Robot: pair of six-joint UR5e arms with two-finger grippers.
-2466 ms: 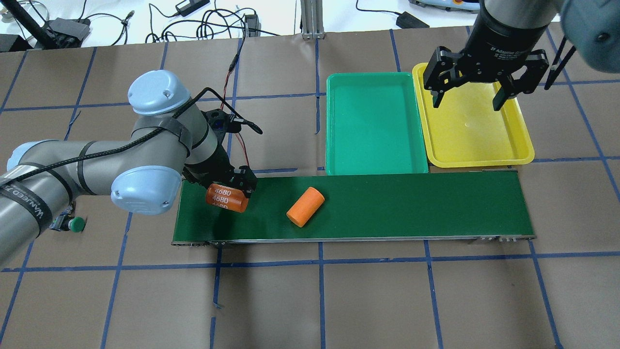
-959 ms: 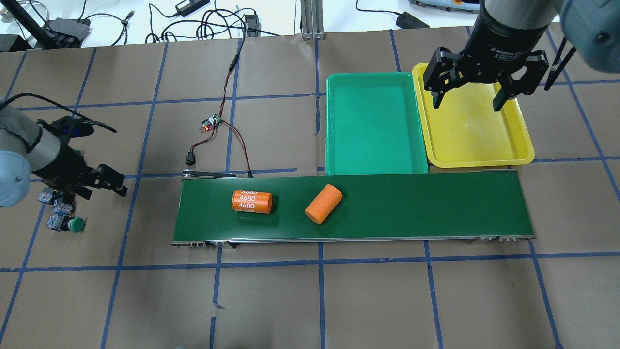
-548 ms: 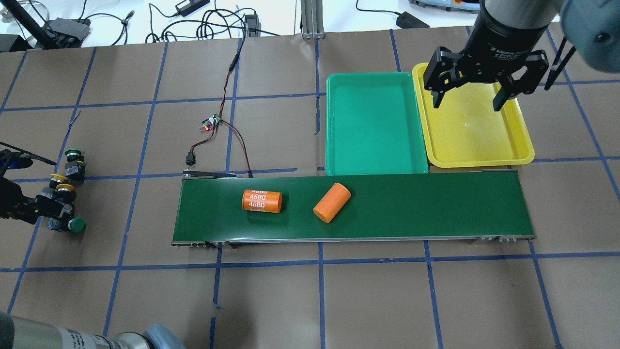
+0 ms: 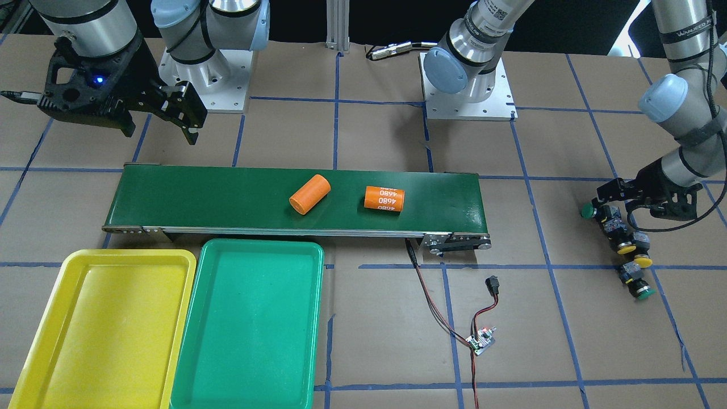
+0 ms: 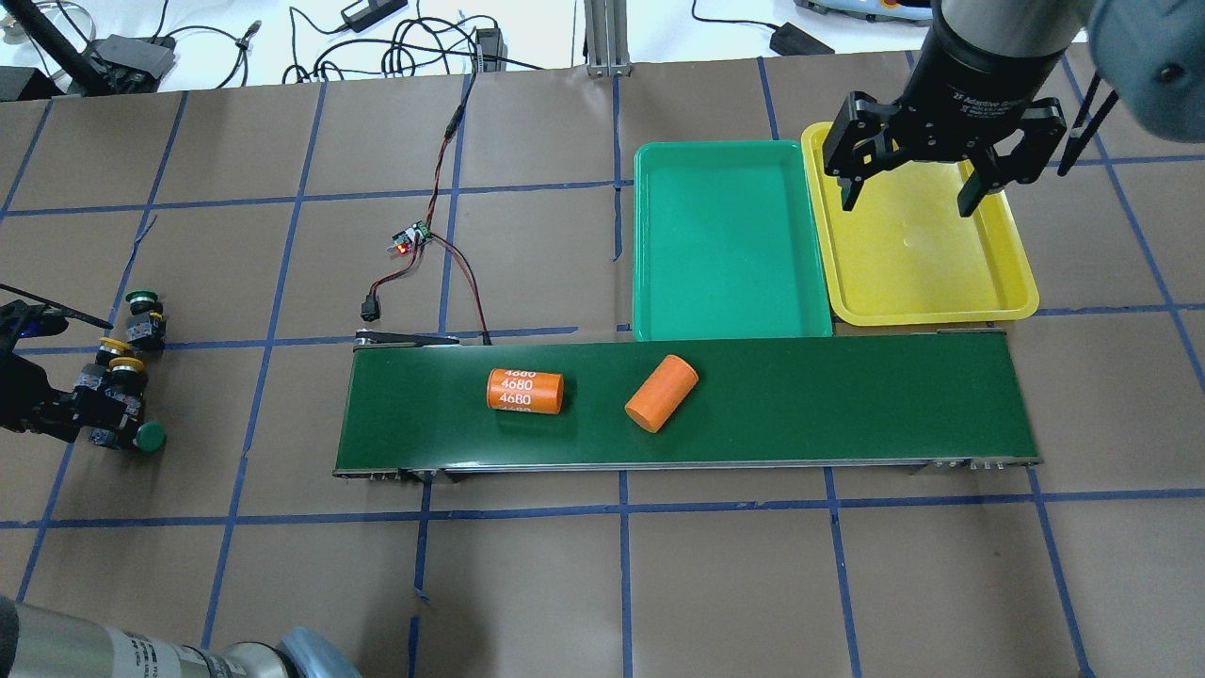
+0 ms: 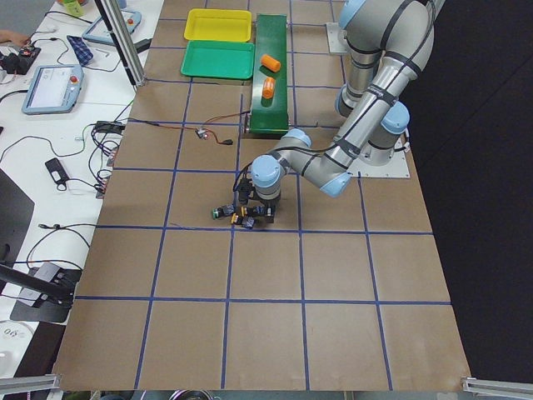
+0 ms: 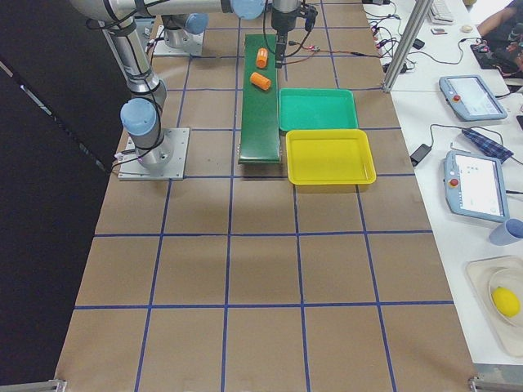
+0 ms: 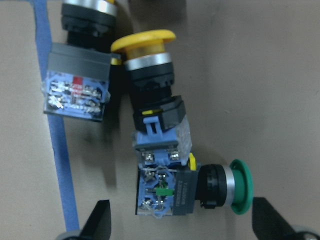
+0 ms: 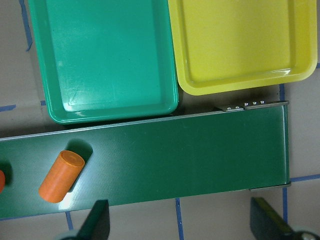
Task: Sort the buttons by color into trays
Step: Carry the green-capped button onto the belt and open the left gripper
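Several buttons lie in a cluster at the table's far left: a green-capped button (image 5: 149, 436), two yellow ones (image 5: 127, 363) and a further green one (image 5: 141, 299). My left gripper (image 8: 182, 225) is open and low over them. In the left wrist view its fingertips (image 8: 100, 222) stand on either side of the lying green-capped button (image 8: 235, 186), apart from it, and a yellow button (image 8: 145, 42) lies just beyond. My right gripper (image 5: 908, 193) hangs open and empty high above the conveyor belt. The green tray (image 5: 730, 240) sits beside the yellow tray.
A long dark-green conveyor belt (image 5: 828, 405) runs in front of the trays and carries a labelled orange cylinder (image 5: 524, 391) and a plain orange cylinder (image 5: 661, 394). A small circuit board with wires (image 5: 409, 240) lies behind the belt's left end.
My left gripper let go of the labelled orange cylinder on the belt and swung left, down to the button cluster. Both cylinders have drifted right along the belt. The right arm has not moved.
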